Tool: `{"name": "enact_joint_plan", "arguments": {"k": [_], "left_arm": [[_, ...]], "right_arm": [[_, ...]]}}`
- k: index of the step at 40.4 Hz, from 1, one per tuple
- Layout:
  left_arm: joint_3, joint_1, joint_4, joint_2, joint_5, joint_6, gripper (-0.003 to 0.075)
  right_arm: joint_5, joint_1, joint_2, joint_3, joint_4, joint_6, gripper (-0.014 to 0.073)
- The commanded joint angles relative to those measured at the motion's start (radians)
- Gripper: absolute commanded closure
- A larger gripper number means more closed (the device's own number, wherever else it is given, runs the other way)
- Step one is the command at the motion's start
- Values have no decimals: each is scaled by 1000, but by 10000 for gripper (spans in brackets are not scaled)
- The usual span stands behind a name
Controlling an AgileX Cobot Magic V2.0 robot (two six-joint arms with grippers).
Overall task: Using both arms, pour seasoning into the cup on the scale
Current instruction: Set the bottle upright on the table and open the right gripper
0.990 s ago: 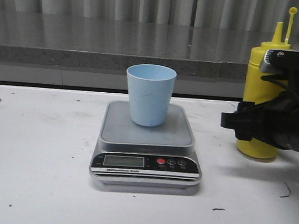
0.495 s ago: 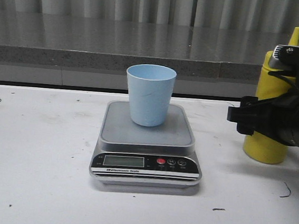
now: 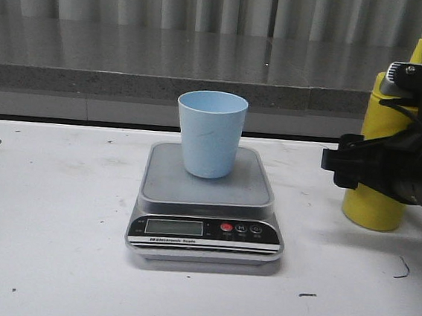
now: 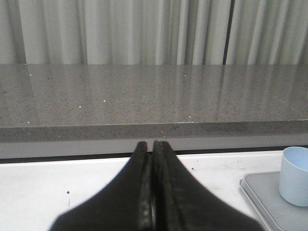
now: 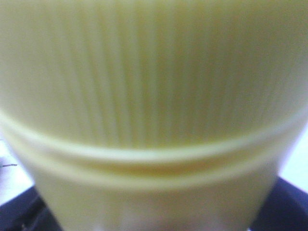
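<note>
My right tool [image 3: 344, 171] is at the seasoning bottle [image 3: 374, 207], which stands upright on the bench [image 3: 53, 247], long axis vertical, nozzle and tethered cap poking up above the arm. From the front I see the tool body crossing in front of the bottle's middle. In the right wrist view the ribbed yellow wall of the bottle [image 5: 154, 96] fills the frame, blurred and very close, so it sits right between or against the fingers. I cannot tell whether the fingers are clamped on it or just around it; the pads are hidden.

The relation that matters: the cup [image 3: 210, 133] lies well to the left of my right tool, upright and centred on the scale [image 3: 208, 202], mouth open upward. I judge the pour needs the bottle carried left and tipped nozzle-first toward that mouth. The right arm is clearly the nearer one to the bottle.

My left tool [image 4: 153, 192] is closed, fingers pressed together, holding nothing. From it, the cup [image 4: 294, 175] and the scale corner [image 4: 262, 197] lie off to the right, near but apart. It is out of the front view.

Looks: bottle is yellow plastic, ribbed, conical tip. Cup is pale blue, tapered, matte. Can't see inside it.
</note>
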Motion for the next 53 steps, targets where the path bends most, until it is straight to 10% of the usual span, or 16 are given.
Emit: {"name": "enact_joint_plan", "arguments": {"k": [1, 53], "left_arm": [[-24, 3, -12, 12, -80, -4, 740], [-24, 3, -12, 12, -80, -4, 740]], "right_arm": [[-88, 8, -53, -18, -14, 0, -44], [-241, 93, -267, 339, -151, 19, 8]]}}
